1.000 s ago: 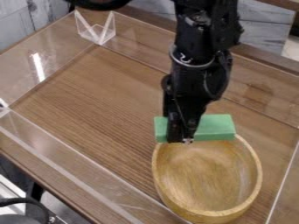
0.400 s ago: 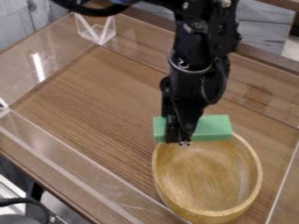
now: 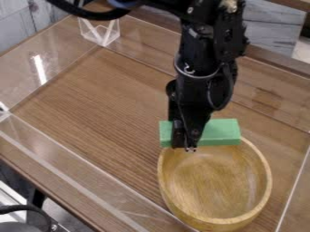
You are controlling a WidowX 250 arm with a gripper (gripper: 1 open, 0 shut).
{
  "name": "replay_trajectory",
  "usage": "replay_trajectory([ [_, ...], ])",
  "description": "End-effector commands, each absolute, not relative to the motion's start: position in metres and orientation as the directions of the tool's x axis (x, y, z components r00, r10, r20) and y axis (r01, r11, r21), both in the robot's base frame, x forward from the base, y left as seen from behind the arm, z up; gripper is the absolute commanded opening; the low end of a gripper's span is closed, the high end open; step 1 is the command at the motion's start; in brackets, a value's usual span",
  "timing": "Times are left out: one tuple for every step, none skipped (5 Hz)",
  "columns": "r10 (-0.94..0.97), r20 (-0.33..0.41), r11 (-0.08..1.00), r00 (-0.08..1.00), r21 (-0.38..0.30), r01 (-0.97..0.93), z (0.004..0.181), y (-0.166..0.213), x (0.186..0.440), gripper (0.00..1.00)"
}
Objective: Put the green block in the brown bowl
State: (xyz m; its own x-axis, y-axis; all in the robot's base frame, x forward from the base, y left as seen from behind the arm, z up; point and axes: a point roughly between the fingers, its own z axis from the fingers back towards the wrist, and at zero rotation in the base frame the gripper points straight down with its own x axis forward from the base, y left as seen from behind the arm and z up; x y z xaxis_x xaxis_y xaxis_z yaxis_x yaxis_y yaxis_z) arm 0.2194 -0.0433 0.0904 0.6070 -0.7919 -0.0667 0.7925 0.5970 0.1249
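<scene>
The green block (image 3: 215, 132) is held level over the far rim of the brown bowl (image 3: 218, 186), which stands on the wooden table at the front right. My gripper (image 3: 187, 140) points straight down over the block's left part. Its dark fingers straddle the block, one in front and one behind, shut on it. The near finger's tip reaches down to the bowl's rim line. The block does not touch the table. The bowl's hollow holds nothing.
A low clear acrylic wall (image 3: 72, 154) runs around the wooden tabletop (image 3: 97, 91). A small clear plastic stand (image 3: 101, 30) is at the back left. The black arm rises from the gripper toward the top of the view.
</scene>
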Motion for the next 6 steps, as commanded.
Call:
replay_trajectory([
  [-0.8, -0.026, 0.589, 0.6, 0.164, 0.792, 0.098, -0.045, 0.227, 1.0],
  [-0.804, -0.024, 0.582, 0.594, 0.168, 0.795, 0.086, -0.044, 0.23, 1.0],
  [-0.81, -0.02, 0.575, 0.586, 0.169, 0.801, 0.074, -0.047, 0.232, 1.0],
  [-0.814, -0.019, 0.569, 0.58, 0.17, 0.805, 0.063, -0.049, 0.235, 1.0],
  [-0.806, -0.014, 0.582, 0.592, 0.168, 0.796, 0.062, -0.046, 0.237, 1.0],
  [-0.797, -0.008, 0.594, 0.604, 0.166, 0.787, 0.06, -0.042, 0.239, 1.0],
])
